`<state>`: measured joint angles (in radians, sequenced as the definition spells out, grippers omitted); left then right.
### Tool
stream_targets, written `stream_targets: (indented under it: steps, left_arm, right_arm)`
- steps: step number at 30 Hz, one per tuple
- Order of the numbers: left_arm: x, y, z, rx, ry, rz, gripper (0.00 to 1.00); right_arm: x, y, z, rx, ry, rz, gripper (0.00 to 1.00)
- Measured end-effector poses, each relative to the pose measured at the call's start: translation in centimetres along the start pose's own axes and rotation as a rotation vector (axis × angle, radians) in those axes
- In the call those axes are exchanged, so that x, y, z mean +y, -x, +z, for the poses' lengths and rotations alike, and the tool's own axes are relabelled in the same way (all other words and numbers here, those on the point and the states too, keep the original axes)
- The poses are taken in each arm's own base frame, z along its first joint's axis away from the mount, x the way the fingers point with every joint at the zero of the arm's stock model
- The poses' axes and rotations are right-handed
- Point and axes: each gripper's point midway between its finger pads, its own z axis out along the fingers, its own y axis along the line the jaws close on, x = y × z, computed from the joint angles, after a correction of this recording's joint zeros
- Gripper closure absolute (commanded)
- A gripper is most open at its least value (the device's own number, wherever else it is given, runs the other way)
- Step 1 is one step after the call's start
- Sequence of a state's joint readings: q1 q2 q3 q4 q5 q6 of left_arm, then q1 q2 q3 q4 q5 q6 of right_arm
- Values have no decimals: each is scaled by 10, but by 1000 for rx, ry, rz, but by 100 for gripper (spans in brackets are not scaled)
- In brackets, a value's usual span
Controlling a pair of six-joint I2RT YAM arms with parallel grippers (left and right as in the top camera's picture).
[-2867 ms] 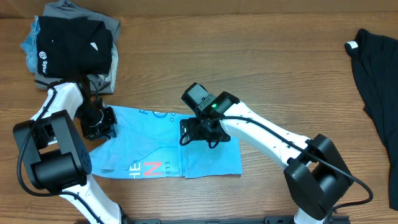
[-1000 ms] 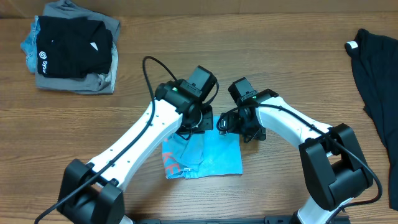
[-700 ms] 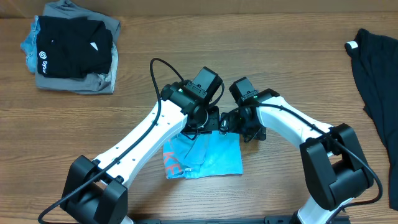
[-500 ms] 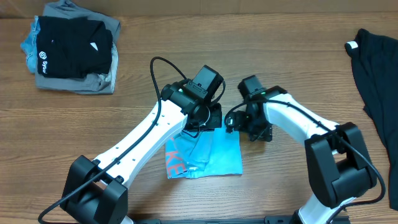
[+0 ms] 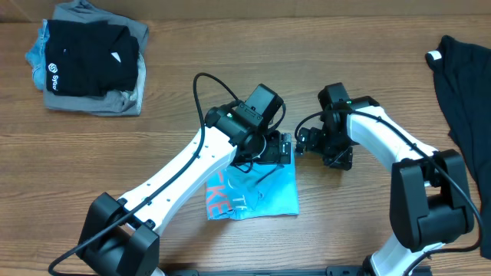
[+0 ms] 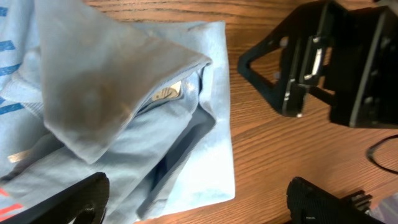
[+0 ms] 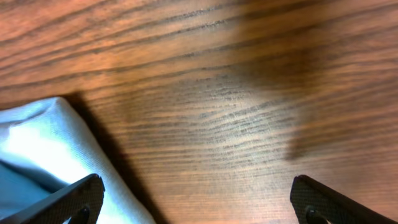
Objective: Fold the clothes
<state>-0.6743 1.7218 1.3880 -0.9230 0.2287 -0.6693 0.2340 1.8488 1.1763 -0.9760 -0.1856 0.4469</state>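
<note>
- The light blue T-shirt (image 5: 257,192) was soft, wrinkled cloth, folded into a thick, nearly square packet with coral-red letters at its left edge. It lay on the grained wooden table (image 5: 230,84).
- The left gripper (image 5: 285,149) hung over the packet's upper right corner, fingers spread wide, holding nothing.
- The right gripper (image 5: 304,141), also spread, faced it from just beside, over wood; both arms reached inward.

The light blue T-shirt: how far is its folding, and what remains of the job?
Done: a pile of folded clothes sits at the far left, and the light blue T-shirt is folded into a small packet. In hand: nothing; the left fingers and the right fingers stand open. Left: flatten the shirt's loose top flap, then fold the black garment spread at the right edge.
</note>
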Motion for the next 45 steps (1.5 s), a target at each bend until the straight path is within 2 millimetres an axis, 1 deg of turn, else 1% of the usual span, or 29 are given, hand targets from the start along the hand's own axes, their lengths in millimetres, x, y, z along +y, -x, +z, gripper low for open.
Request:
stream_targets:
  steps: [2, 3, 5, 6, 8, 9, 10, 11, 12, 14, 16, 18, 21, 23, 26, 29, 33, 36, 41, 44, 45]
  left_arm:
    - [1, 0, -6, 7, 9, 6, 4]
    - [4, 2, -11, 6, 20, -1, 4]
    - [11, 6, -26, -3, 50, -20, 3]
    - [22, 12, -45, -27, 79, -51, 2]
    - [40, 19, -72, -57, 111, -103, 0]
    - [53, 22, -87, -76, 127, -140, 0]
    - [66, 22, -99, -87, 144, -175, 0]
    - [81, 21, -112, -95, 172, -216, 0]
    - [96, 19, -121, -96, 201, -255, 0]
    - [121, 15, -132, -89, 252, -320, 0]
    - [142, 12, -137, -78, 296, -375, 0]
    - [161, 10, -140, -74, 335, -426, 0]
    - [184, 10, -143, -86, 384, -494, 0]
    - [198, 7, -142, -86, 419, -538, 0]
    - [208, -1, -137, -62, 453, -557, 0]
    - [214, -12, -128, -22, 479, -566, 0]
    - [222, -25, -114, 26, 504, -575, 0]
    - [226, -31, -105, 44, 512, -584, 0]
    - [230, -37, -96, 63, 519, -587, 0]
    - [231, -38, -95, 67, 521, -588, 0]
    - [231, -38, -94, 66, 521, -587, 0]
  right_arm:
    - [1, 2, -7, -3, 4, 5, 0]
    - [1, 5, -11, -11, 9, 7, 0]
    - [2, 12, -26, -44, 28, 17, 0]
    - [3, 19, -42, -81, 47, 25, 0]
    - [5, 28, -66, -142, 79, 30, 0]
    - [9, 32, -82, -186, 104, 22, 0]
    - [10, 33, -87, -198, 114, 17, 0]
    - [16, 33, -97, -220, 143, -3, 0]
    - [22, 32, -104, -229, 167, -18, 0]
    - [33, 29, -111, -239, 206, -50, 0]
    - [47, 21, -112, -226, 234, -93, 0]
    - [61, 10, -109, -208, 246, -135, 0]
    - [88, -10, -104, -180, 264, -192, 0]
    - [108, -28, -99, -157, 276, -224, 0]
    - [130, -49, -94, -139, 288, -249, 0]
    - [145, -59, -92, -147, 296, -239, 0]
    - [156, -63, -90, -158, 308, -213, 0]
    - [164, -67, -82, -148, 304, -202, 1]
    - [173, -79, -50, -86, 259, -193, 1]
    - [175, -81, -33, -57, 234, -176, 6]
    - [174, -80, -31, -54, 231, -169, 6]
